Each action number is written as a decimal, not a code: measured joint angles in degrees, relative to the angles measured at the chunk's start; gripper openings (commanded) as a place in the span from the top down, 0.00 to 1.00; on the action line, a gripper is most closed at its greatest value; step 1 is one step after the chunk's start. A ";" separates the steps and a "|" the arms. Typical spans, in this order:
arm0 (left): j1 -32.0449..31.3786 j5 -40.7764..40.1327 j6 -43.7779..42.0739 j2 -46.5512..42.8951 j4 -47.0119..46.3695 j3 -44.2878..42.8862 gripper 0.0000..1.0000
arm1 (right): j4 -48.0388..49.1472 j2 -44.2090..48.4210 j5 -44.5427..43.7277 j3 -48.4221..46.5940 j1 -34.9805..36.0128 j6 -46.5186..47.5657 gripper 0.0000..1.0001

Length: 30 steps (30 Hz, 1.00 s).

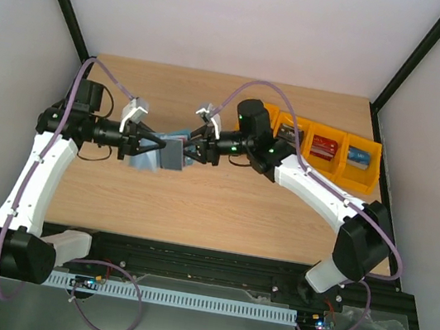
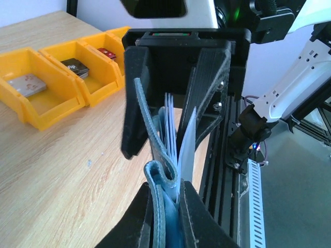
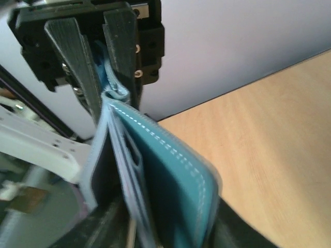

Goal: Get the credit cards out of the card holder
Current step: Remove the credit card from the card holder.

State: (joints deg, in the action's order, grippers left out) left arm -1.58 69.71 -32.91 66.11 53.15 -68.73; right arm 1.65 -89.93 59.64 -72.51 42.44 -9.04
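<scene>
The teal-blue card holder point(image 1: 165, 155) hangs in the air between both arms, above the middle of the table. My left gripper point(image 1: 145, 151) is shut on its folded edge point(image 2: 160, 175). My right gripper point(image 1: 187, 150) faces it from the other side, and its two fingers point(image 2: 135, 103) stand apart on either side of the splayed leaves. Pale blue inner pockets point(image 2: 170, 129) fan out between those fingers. In the right wrist view the holder point(image 3: 170, 175) fills the space between my blurred right fingers. A dark flat face point(image 3: 106, 170) shows inside it. Credit cards lie in the bins: grey point(image 2: 26, 82), black point(image 2: 75, 66), red point(image 1: 323, 146), blue point(image 1: 358, 156).
A row of orange plastic bins point(image 1: 343, 183) stands along the right back of the table, near the right arm. A black rail point(image 1: 214, 258) runs along the near edge between the arm bases. White walls close in the sides and back.
</scene>
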 measured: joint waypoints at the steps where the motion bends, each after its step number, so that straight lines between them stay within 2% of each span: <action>1: 0.00 -0.11 -0.17 0.11 0.22 0.00 0.98 | 0.02 -0.28 0.85 -0.11 0.20 -0.04 0.88; 2: 0.02 -0.15 -0.20 0.26 0.37 0.00 0.98 | 0.04 -0.39 1.51 -0.17 0.35 0.17 0.96; 3: 0.04 -0.28 -0.17 0.35 0.35 0.00 0.91 | -0.04 -0.44 2.27 -0.24 0.46 0.13 0.98; 6: 0.31 -1.07 1.77 0.55 -1.07 0.02 0.22 | -0.02 -0.31 2.73 -0.28 0.59 -0.22 0.98; 7: 0.28 -1.92 4.00 0.55 -2.82 0.13 0.09 | 0.00 -0.24 1.75 -0.28 0.61 -0.46 0.98; 8: 0.26 -2.80 5.90 0.55 -4.52 0.35 0.02 | -0.07 -0.13 0.26 -0.28 0.68 -0.98 0.98; 13: 0.11 -16.70 16.11 0.55 -15.30 4.79 0.01 | -4.17 -0.07 -14.47 -0.33 0.83 -4.22 0.98; 17: 0.11 -25.55 20.24 0.68 -19.08 7.43 0.01 | -14.53 -0.09 -39.36 -2.38 0.94 -8.26 0.98; 21: 0.15 -28.00 22.12 0.68 -21.24 7.45 0.01 | -25.53 -1.11 -60.17 -7.19 0.74 -9.70 0.98; 24: 0.15 -29.18 22.99 0.70 -22.34 7.48 0.01 | -30.14 -2.08 -68.24 -10.32 0.33 -9.90 0.98; 30: 0.15 -28.89 23.58 0.66 -23.26 8.57 0.01 | -34.51 -3.69 -73.75 -15.58 1.57 -10.49 0.98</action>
State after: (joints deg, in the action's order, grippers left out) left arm -1.43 40.82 -9.32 66.76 29.89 -60.16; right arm -32.86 -93.62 -14.11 -88.09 44.01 -19.53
